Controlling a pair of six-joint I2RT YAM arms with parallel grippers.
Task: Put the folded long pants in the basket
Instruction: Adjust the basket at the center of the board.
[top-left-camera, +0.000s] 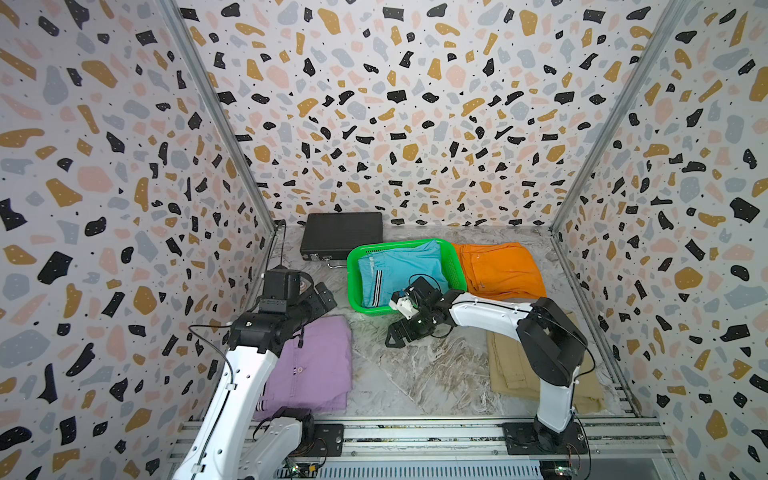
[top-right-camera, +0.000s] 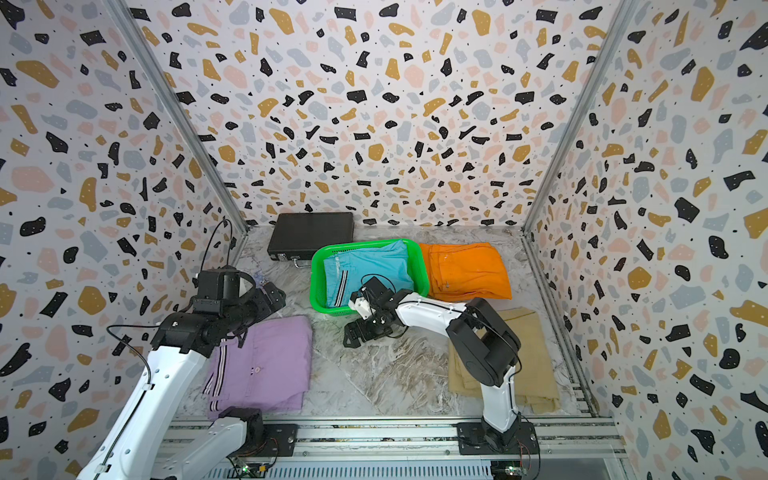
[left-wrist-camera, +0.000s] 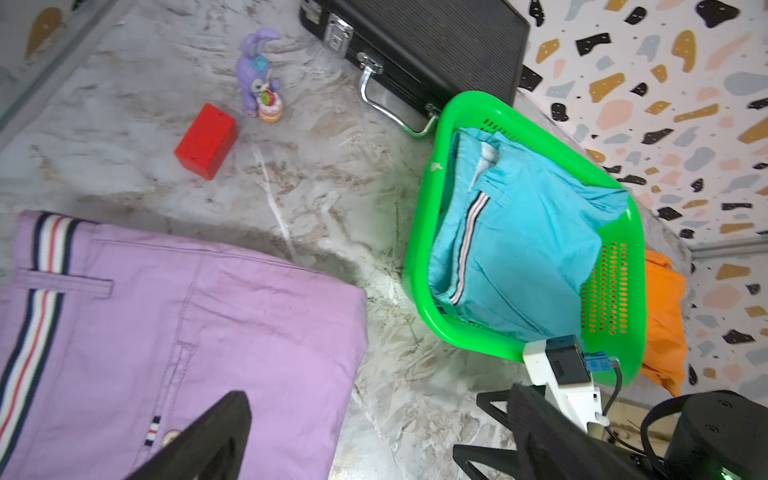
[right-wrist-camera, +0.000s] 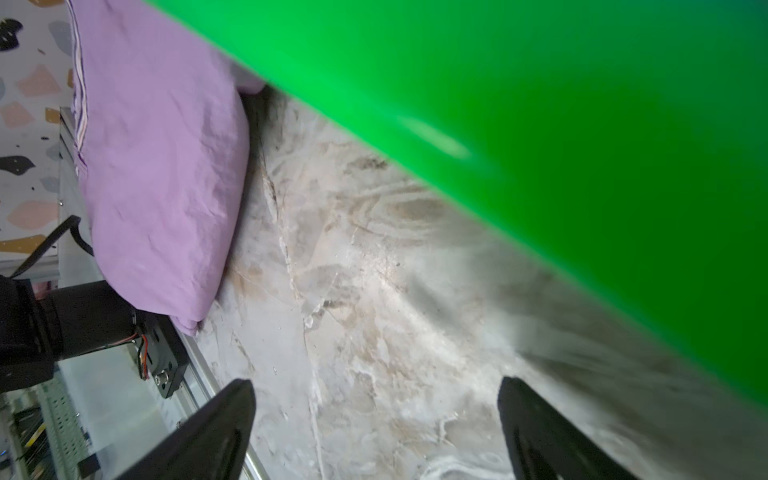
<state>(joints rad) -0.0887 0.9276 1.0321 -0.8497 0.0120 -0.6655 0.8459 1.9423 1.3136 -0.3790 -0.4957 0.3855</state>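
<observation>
Left gripper (top-left-camera: 325, 296) jaws apart, empty, near lilac pants (top-left-camera: 316, 361). One red block (left-wrist-camera: 205, 141), one purple rabbit toy (left-wrist-camera: 257, 70), one black case (top-left-camera: 340, 235). One green basket (top-left-camera: 353, 274), cyan pants (top-left-camera: 399, 266) inside. Right gripper (right-wrist-camera: 375, 386) jaws apart, empty, just in front of basket. Orange pants (top-left-camera: 498, 270) just beside basket's right side; khaki pants (top-left-camera: 511, 374) nearer front. Pants: four.

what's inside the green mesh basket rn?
Only the folded cyan pants with a black-white stripe show inside the bright green plastic basket, one corner lapping its rim. They cover its bottom, so anything underneath is hidden.
</observation>
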